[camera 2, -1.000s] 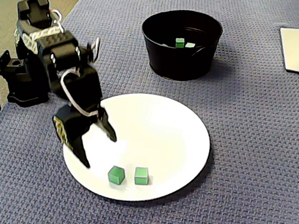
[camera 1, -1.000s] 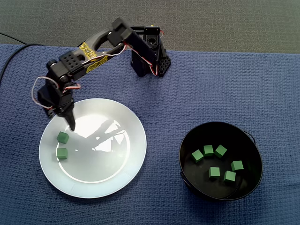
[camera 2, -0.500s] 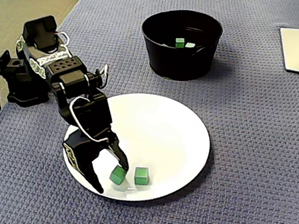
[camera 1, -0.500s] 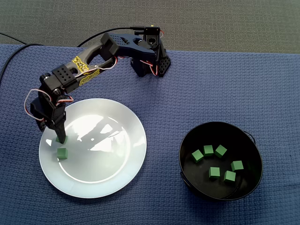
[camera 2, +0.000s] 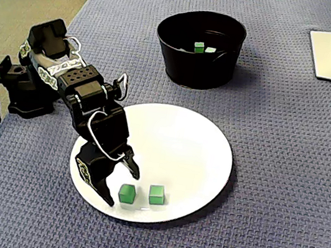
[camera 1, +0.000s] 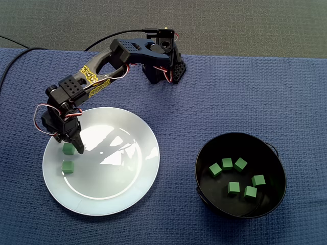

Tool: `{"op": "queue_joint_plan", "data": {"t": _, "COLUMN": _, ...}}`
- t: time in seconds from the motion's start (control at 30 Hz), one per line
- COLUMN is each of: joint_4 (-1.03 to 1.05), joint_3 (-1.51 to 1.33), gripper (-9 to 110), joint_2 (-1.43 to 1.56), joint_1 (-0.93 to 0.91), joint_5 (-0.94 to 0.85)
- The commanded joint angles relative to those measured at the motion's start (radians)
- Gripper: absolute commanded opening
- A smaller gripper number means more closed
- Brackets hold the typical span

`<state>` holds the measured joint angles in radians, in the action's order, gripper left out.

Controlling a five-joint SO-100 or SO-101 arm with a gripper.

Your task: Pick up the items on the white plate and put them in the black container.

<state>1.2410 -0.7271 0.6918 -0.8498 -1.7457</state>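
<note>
The hand (camera 2: 122, 188) is spread open, low over the plate (camera 2: 193, 147), straddling one cube (camera 2: 127, 195). In a fixed view, a second cube (camera 2: 156, 194) lies just beside it at 3 o'clock.

Cubes (camera 1: 67, 167) on plate (camera 1: 117, 171) — more in container (camera 1: 204, 153)
</note>
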Motion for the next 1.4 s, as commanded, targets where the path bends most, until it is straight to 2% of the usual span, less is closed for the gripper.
{"op": "queue_joint_plan", "data": {"t": 0.0, "joint_4": 0.009, "joint_3": 0.002, "gripper": 27, "joint_2": 0.058, "joint_1": 0.012, "joint_5": 0.006}}
{"op": "queue_joint_plan", "data": {"t": 0.43, "joint_4": -0.089, "joint_3": -0.066, "gripper": 26, "joint_2": 0.051, "joint_1": 0.029, "joint_5": -0.032}}
{"op": "queue_joint_plan", "data": {"t": 0.47, "joint_4": -0.089, "joint_3": -0.069, "gripper": 24, "joint_2": 0.051, "joint_1": 0.032, "joint_5": -0.032}}
{"op": "queue_joint_plan", "data": {"t": 0.63, "joint_4": -0.091, "joint_3": -0.075, "gripper": 0, "joint_2": 0.044, "joint_1": 0.035, "joint_5": -0.026}}
{"op": "queue_joint_plan", "data": {"t": 0.9, "joint_4": -0.103, "joint_3": -0.072, "gripper": 0, "joint_2": 0.057, "joint_1": 0.025, "joint_5": 0.000}}
{"op": "queue_joint_plan", "data": {"t": 0.97, "joint_4": -0.103, "joint_3": -0.035, "gripper": 0, "joint_2": 0.104, "joint_1": 0.023, "joint_5": 0.067}}
{"op": "queue_joint_plan", "data": {"t": 1.17, "joint_4": -0.147, "joint_3": 0.087, "gripper": 0, "joint_2": 0.408, "joint_1": -0.003, "joint_5": 0.442}}
{"op": "queue_joint_plan", "data": {"t": 1.37, "joint_4": -0.360, "joint_3": -0.023, "gripper": 0, "joint_2": 0.818, "joint_1": 0.071, "joint_5": 0.827}}
